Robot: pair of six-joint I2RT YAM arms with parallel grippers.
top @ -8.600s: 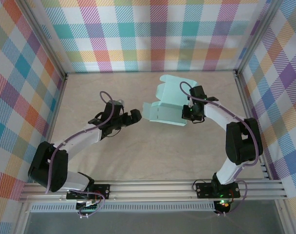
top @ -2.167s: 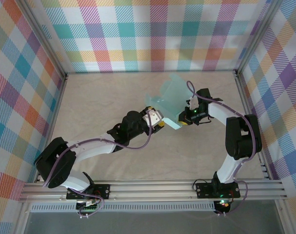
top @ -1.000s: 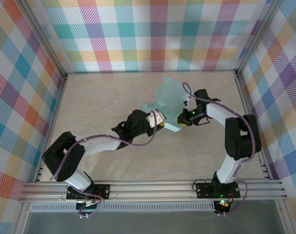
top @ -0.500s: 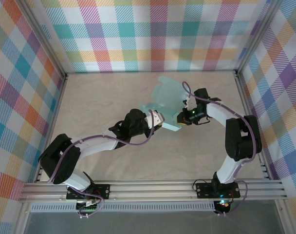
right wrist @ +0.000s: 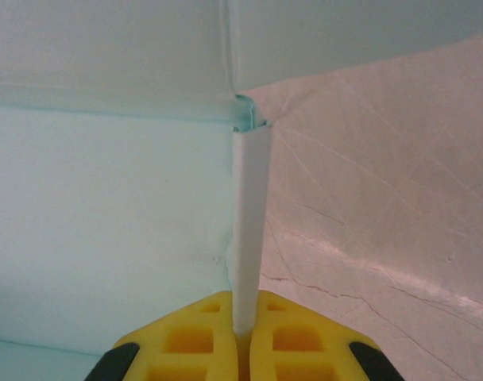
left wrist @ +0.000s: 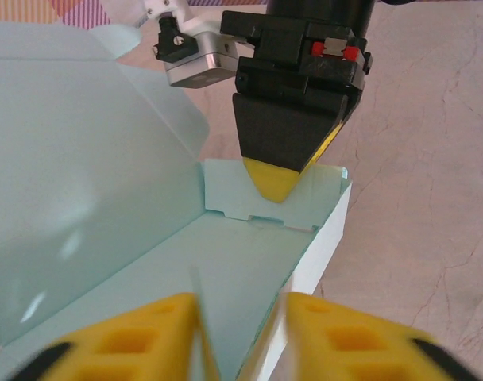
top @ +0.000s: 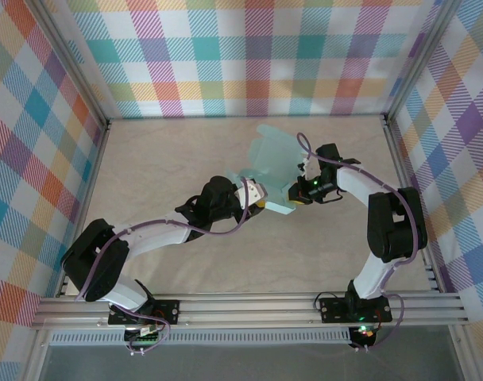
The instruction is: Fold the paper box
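The paper box [top: 272,161] was found on the tabletop [top: 162,159], right of centre and nearer the far edge than the near one, partly erected and open at the top. It was pale mint-green card. A large lid panel [left wrist: 83,159] stood up along its left side as the left wrist camera saw it, with a rounded corner at its far end. The right gripper [top: 298,190] was at the box's right end, clenched on the card. Its wrist view showed the two yellow fingers [right wrist: 190,337] closed together on the thin upright edge of a side wall [right wrist: 248,214], which rose straight out of the seam between them. From the left wrist view the same gripper came down from above, its yellow tip meeting the notched end flap [left wrist: 226,194] at the far end of the box. The left gripper [top: 256,196] was at the opposite, near-left end of the box. Its yellow fingers [left wrist: 130,337] stood apart, released rather than pinching, and the box floor and a thin card edge lay in the gap between them. That edge ran close to the left-hand finger; actual contact could not be confirmed. The white outer face of the box's right wall [left wrist: 321,246] stood on the marbled surface. Both arms reached in from the near edge of the tabletop — the left one stretched long and low across the middle.
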